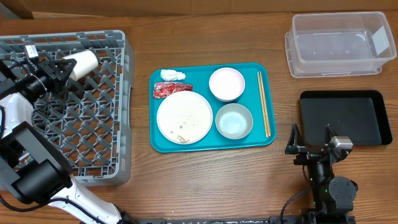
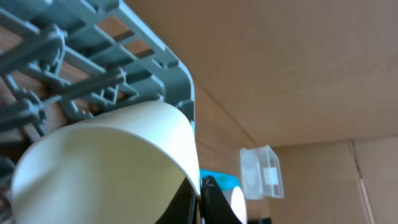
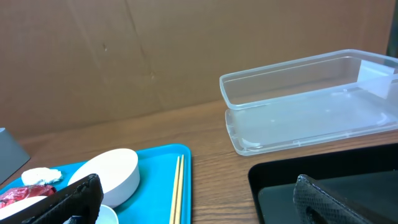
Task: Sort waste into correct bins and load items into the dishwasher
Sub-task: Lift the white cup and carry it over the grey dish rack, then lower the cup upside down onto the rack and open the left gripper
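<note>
My left gripper (image 1: 67, 67) is shut on the rim of the small white cup (image 1: 83, 64), holding it on its side over the back of the grey dishwasher rack (image 1: 127, 93). In the left wrist view the cup (image 2: 106, 162) fills the lower frame, its wall pinched between the gripper (image 2: 200, 186) fingers. The white plate (image 1: 184, 117) with rice scraps (image 1: 181, 135), pink bowl (image 1: 226, 84), grey-blue bowl (image 1: 234, 120), chopsticks (image 1: 263, 103), tissue (image 1: 172, 75) and red wrapper (image 1: 170, 89) lie on the teal tray (image 1: 199, 71). My right gripper (image 1: 311, 140) stands open and empty beside the black tray (image 1: 343, 117).
The clear tub (image 1: 339, 43) stands at the back right, behind the black tray. A brown cardboard wall (image 3: 155, 56) runs along the far edge of the table. The right wrist view shows chopsticks (image 3: 177, 186) and the pink bowl (image 3: 109, 174) ahead to the left.
</note>
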`<state>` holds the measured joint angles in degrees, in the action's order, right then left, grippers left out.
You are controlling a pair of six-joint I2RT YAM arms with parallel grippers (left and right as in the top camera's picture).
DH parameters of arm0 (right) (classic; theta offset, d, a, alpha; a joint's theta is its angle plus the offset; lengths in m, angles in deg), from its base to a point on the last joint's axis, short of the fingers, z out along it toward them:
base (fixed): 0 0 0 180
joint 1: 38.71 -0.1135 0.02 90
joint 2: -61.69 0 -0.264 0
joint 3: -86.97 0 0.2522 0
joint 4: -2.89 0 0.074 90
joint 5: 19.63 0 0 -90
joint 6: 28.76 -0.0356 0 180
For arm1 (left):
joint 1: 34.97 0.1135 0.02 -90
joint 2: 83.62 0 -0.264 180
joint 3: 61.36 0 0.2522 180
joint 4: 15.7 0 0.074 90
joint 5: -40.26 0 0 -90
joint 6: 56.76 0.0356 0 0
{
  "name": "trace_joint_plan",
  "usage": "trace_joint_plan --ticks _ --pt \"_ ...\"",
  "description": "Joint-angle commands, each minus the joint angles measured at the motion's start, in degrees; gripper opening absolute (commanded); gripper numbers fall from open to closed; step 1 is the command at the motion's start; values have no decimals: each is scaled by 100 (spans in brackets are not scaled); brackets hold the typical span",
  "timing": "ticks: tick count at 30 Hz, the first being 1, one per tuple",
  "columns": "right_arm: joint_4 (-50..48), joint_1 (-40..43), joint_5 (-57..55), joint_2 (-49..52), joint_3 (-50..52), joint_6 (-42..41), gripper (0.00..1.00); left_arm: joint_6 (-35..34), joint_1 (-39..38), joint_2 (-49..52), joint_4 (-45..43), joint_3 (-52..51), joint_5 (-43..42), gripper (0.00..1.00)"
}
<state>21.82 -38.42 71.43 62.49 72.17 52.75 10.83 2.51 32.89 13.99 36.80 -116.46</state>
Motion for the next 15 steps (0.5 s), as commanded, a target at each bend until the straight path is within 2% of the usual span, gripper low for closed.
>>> trace_joint_plan --ticks 1,6,11,15 --pt "-35 -33 -37 -63 59 39 100 -52 -48 42 -186 -42 286 4" --pt "-35 -33 -39 -63 59 39 100 -50 -37 42 -424 -42 308 4" --pt "-35 -33 -37 -63 59 39 100 236 -9 42 -723 -42 310 4" --pt "-35 -33 -37 -63 59 39 100 313 -11 44 -706 -46 599 4"
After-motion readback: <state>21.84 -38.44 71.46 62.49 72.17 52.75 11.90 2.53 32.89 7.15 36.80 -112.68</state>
